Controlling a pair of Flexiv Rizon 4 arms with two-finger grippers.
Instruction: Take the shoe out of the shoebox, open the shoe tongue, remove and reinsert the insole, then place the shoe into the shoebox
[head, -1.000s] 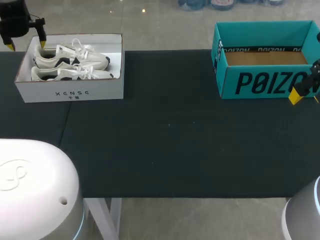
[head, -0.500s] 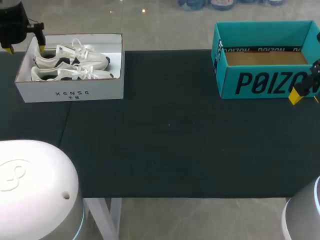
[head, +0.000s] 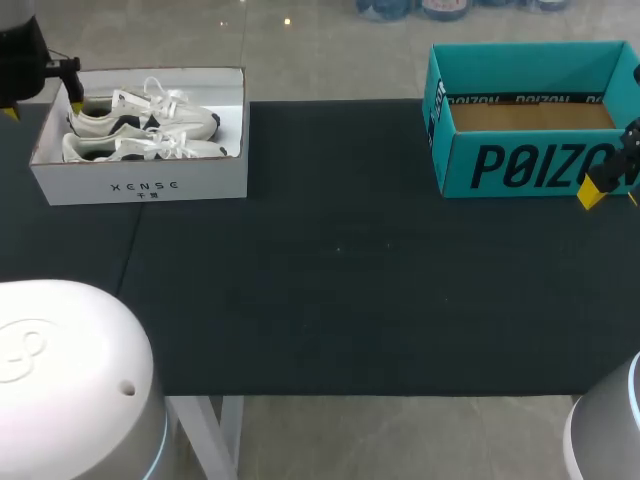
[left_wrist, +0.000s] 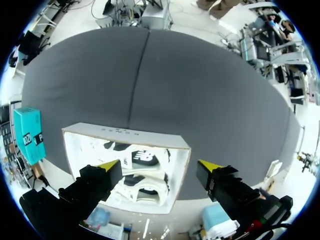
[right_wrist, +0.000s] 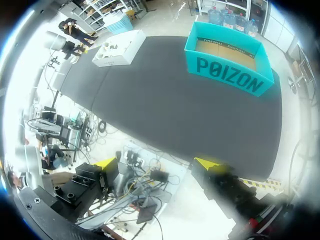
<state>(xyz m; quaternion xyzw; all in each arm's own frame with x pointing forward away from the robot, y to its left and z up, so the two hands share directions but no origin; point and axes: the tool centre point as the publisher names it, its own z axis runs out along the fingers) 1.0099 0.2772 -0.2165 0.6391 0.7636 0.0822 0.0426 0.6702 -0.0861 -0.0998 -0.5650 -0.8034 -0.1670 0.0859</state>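
A white shoebox (head: 140, 186) stands at the table's back left with a pair of white sneakers (head: 140, 128) lying inside. My left gripper (head: 42, 108) hangs open over the box's left end, one yellow fingertip (head: 76, 104) just inside the rim by the shoes' heels. In the left wrist view the left gripper (left_wrist: 160, 166) is spread wide above the shoebox (left_wrist: 125, 136), with the sneakers (left_wrist: 136, 161) below and between its tips, untouched. My right gripper (head: 612, 193) stands open at the table's right edge, in front of the teal box, and the right gripper (right_wrist: 158, 163) holds nothing.
An open teal box (head: 530, 160) with a bare brown floor stands at the back right, seen as the teal box (right_wrist: 227, 65) ahead of the right gripper. The dark table mat (head: 330, 270) stretches between the two boxes.
My left gripper has shifted slightly left at the shoebox's left end. The right arm, shoes and boxes have not moved.
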